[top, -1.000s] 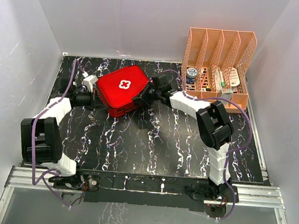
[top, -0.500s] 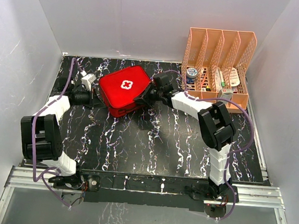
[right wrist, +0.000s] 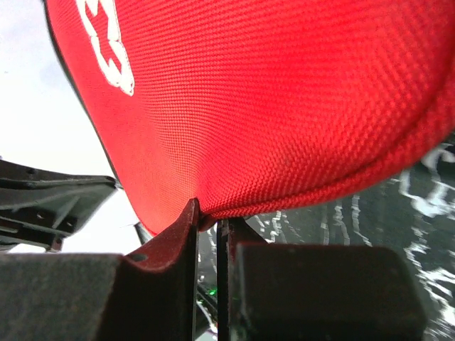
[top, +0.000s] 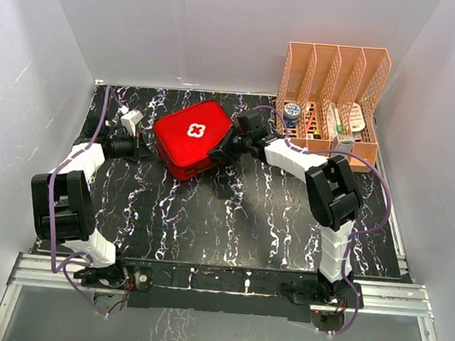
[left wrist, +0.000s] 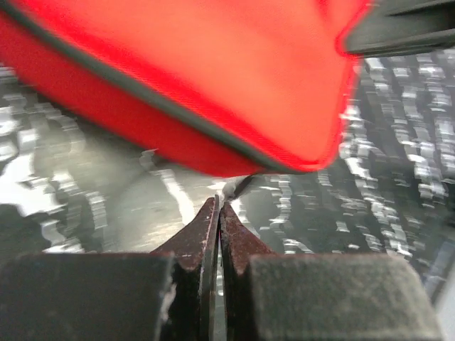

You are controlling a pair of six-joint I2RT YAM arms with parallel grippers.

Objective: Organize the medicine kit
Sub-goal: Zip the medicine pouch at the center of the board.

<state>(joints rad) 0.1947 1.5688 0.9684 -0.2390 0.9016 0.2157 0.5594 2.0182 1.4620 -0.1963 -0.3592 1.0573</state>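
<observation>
2 holds on kit [top: 191, 135], left and right sides | R gripper [right wrist: 207, 213] clamps rim = anchor | L gripper [left wrist: 218, 204] pinched on zip tab [left wrist: 238, 186], prob. to unzip

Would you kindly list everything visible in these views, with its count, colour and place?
medicine kit: one, red with a white cross, back centre of the table, between the two tools.
file rack: one, orange-pink, four slots, back right corner.
small supplies: several, mixed colours, inside the rack; too small to identify.
table: one, black with white veining.
walls: white, on three sides.
left tool: one, dark fingers closed, at the kit's left edge.
right tool: one, dark fingers pinching the kit's right edge seam.
</observation>
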